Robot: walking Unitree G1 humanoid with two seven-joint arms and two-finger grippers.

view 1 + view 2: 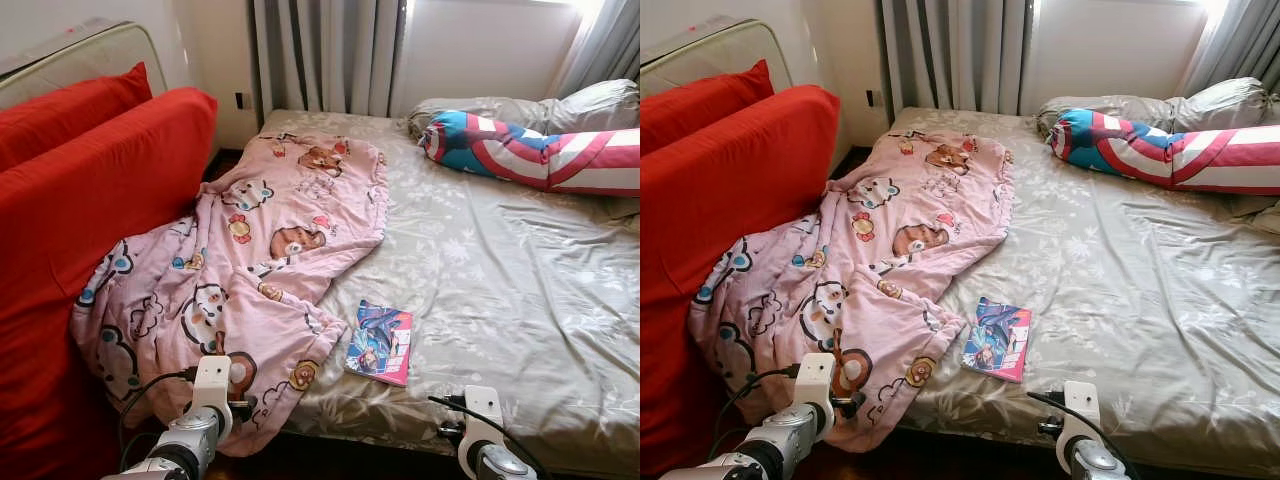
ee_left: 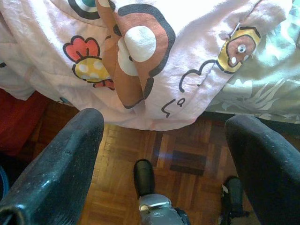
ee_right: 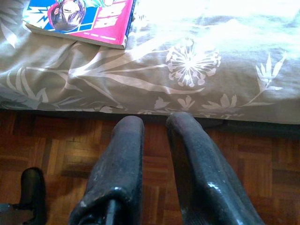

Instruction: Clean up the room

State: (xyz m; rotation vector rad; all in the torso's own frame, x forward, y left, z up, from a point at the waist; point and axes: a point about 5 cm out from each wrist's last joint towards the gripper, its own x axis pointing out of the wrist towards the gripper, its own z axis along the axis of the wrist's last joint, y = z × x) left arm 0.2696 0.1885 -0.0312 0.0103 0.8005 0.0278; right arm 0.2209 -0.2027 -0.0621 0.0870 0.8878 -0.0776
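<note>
A pink cartoon-print blanket (image 1: 250, 270) lies crumpled over the left side of the bed and hangs off its near edge. A colourful comic book (image 1: 381, 342) rests flat on the grey floral sheet (image 1: 500, 290) near the front edge. My left gripper (image 2: 164, 154) is open, low in front of the blanket's hanging hem (image 2: 154, 93), above the wooden floor. My right gripper (image 3: 157, 154) is partly open with nothing in it, just below the bed's front edge, with the comic book (image 3: 79, 21) ahead and to its left.
Red cushions (image 1: 90, 200) stand against the bed's left side. A striped blue, red and white bolster (image 1: 530, 150) and grey pillows (image 1: 590, 105) lie at the head. Curtains (image 1: 325, 55) hang behind. Parquet floor (image 3: 262, 187) runs under the bed's edge.
</note>
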